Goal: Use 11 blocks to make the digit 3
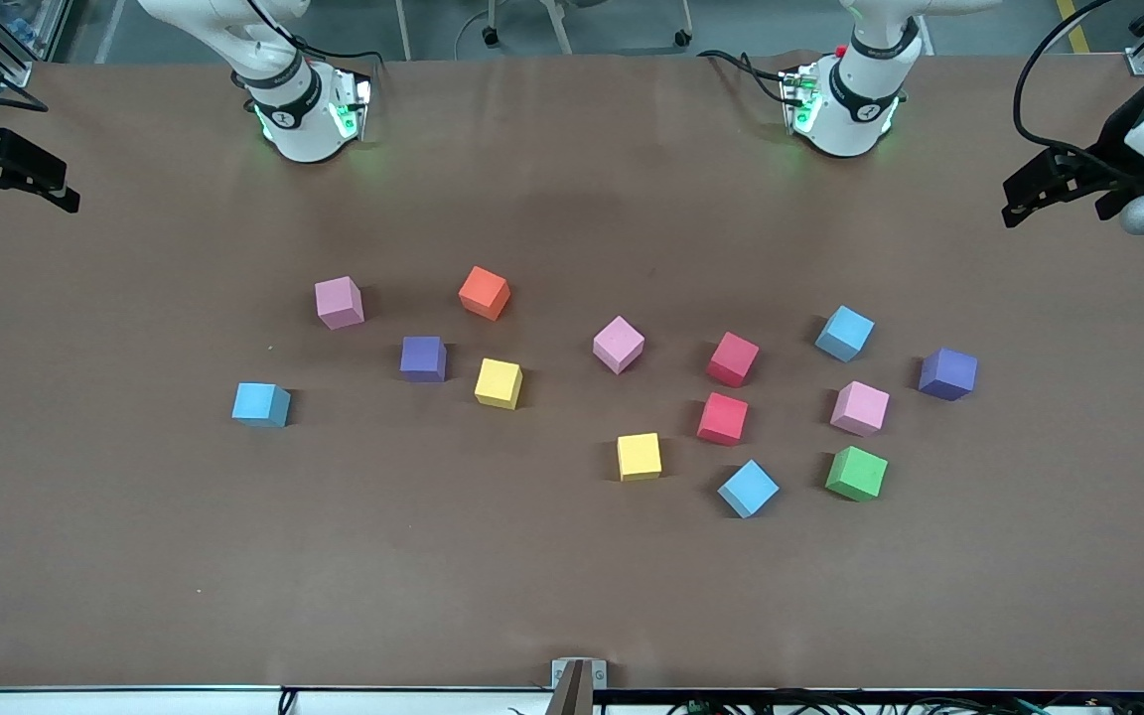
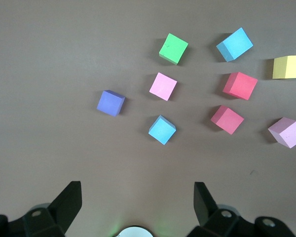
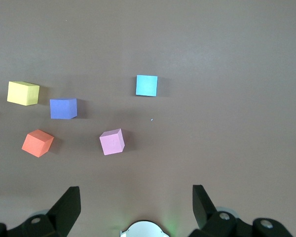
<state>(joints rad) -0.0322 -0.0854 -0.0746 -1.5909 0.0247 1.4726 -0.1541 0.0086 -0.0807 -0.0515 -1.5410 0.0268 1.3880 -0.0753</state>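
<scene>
The blocks lie scattered and apart on the brown table (image 1: 572,596); no digit 3 is in view. Toward the right arm's end are a pink (image 1: 339,302), orange (image 1: 485,293), purple (image 1: 423,358), yellow (image 1: 499,383) and light blue block (image 1: 260,404). Toward the left arm's end are a pink (image 1: 618,344), two red (image 1: 733,358) (image 1: 723,418), a yellow (image 1: 639,457), two light blue (image 1: 748,488) (image 1: 844,333), another pink (image 1: 859,408) and a purple block (image 1: 947,373). My left gripper (image 1: 1014,199) (image 2: 138,195) and right gripper (image 1: 26,189) (image 3: 135,197) hang open and empty over the table's two ends.
A green cube (image 1: 856,473) (image 2: 173,48) sits beside the pink and light blue blocks at the left arm's end. Both arm bases (image 1: 304,109) (image 1: 845,99) stand along the table edge farthest from the front camera. A small bracket (image 1: 578,675) is at the nearest edge.
</scene>
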